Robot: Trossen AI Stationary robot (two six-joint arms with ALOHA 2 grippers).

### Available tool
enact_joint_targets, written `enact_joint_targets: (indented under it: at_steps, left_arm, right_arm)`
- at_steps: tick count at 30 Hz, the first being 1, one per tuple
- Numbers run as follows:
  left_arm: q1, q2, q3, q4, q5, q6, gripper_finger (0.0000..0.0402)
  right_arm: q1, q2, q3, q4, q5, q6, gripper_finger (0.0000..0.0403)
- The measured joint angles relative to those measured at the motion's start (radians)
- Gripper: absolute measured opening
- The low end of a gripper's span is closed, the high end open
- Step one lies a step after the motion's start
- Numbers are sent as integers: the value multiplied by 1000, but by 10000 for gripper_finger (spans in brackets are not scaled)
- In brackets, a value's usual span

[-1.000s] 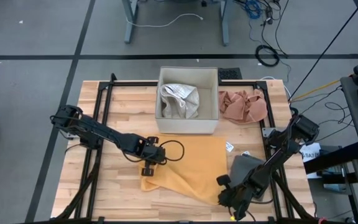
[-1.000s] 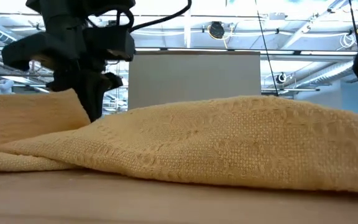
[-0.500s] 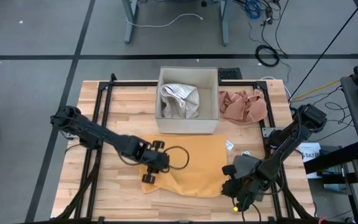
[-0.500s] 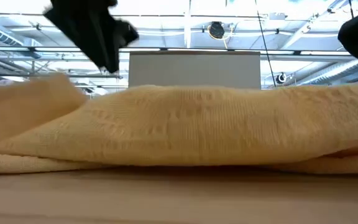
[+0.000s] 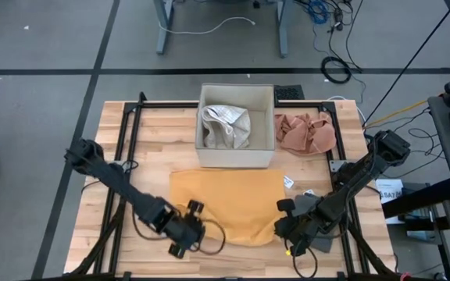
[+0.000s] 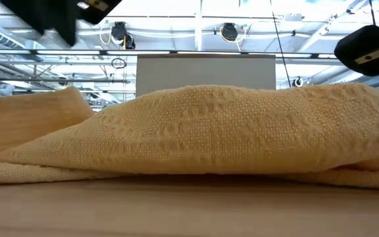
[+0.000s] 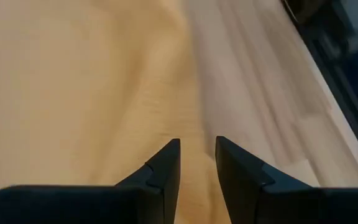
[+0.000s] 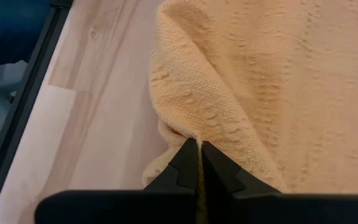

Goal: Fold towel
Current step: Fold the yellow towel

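The yellow towel (image 5: 225,207) lies roughly rectangular on the wooden table, in front of the box. In the low view the towel (image 6: 229,131) bulges in a soft hump. My right gripper (image 5: 286,232) is at its near right corner, shut on the cloth (image 8: 199,152). My left gripper (image 5: 180,238) hovers by the towel's near left corner, raised above the table. Its fingers (image 7: 197,155) are open by a narrow gap over the towel's edge (image 7: 166,106), and I see no hold. My right gripper pinches the towel's edge (image 8: 194,134) at the near right corner between its two shut fingers. It comes slanting down from the table's right side. The held edge rises into a small raised fold (image 8: 185,81). The rest of the towel lies on the table.
A white box (image 5: 266,125) with a crumpled pale cloth (image 5: 226,126) stands behind the towel. A pink cloth (image 5: 305,133) lies to its right. A grey object (image 5: 312,207) lies by my right arm. Black rails (image 5: 127,140) run along both sides. Bare wood shows left of the towel.
My left gripper has lifted off the towel and moved toward the table's near edge, ending by the near left corner. My right gripper has moved toward the far edge, drawing the towel's near right tail inward. The towel now lies squarer, with its far left part uncovered.
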Motion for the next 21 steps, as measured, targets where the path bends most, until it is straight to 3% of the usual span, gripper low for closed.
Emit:
enact_joint_targets:
  at_steps: [11,21]
  left_arm:
    - [-56,158,-2,-78,-31,-67,108]
    - [-62,170,-12,-123,-23,-128,108]
  right_arm:
    - [-11,0,0,3,-6,-13,0]
    - [-10,0,0,7,-6,0,0]
